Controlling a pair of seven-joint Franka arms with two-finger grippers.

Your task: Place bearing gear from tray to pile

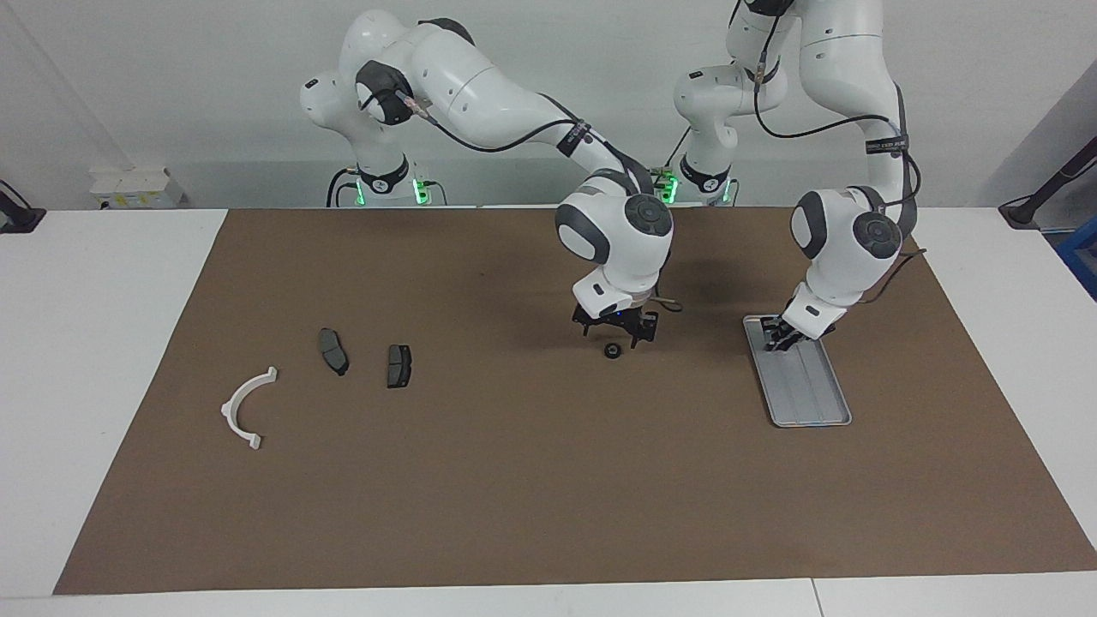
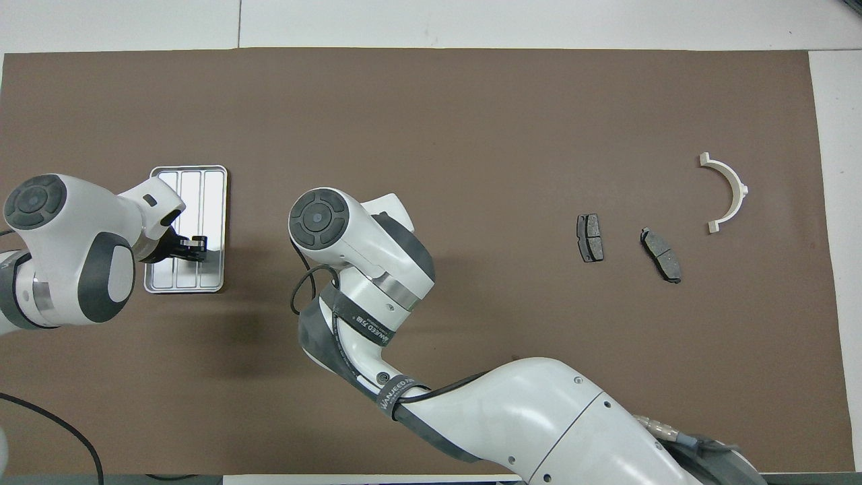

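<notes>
The silver tray (image 1: 810,394) lies toward the left arm's end of the mat. My left gripper (image 1: 776,337) is down in the tray's end nearest the robots, fingers drawn together on a small dark bearing gear that they hide; the overhead view shows the left gripper (image 2: 196,242) the same way. A second black bearing gear (image 1: 612,350) sits on the mat mid-table. My right gripper (image 1: 619,332) hangs open just above that gear; its own wrist hides it from overhead. The pile, a white bracket (image 1: 244,407) and two dark pads (image 1: 332,350) (image 1: 398,365), lies toward the right arm's end.
A brown mat (image 1: 514,480) covers most of the white table. The right arm stretches from its base across the mat's middle. From overhead the tray (image 2: 202,182) shows bare ribbed metal farther from the robots than the left gripper.
</notes>
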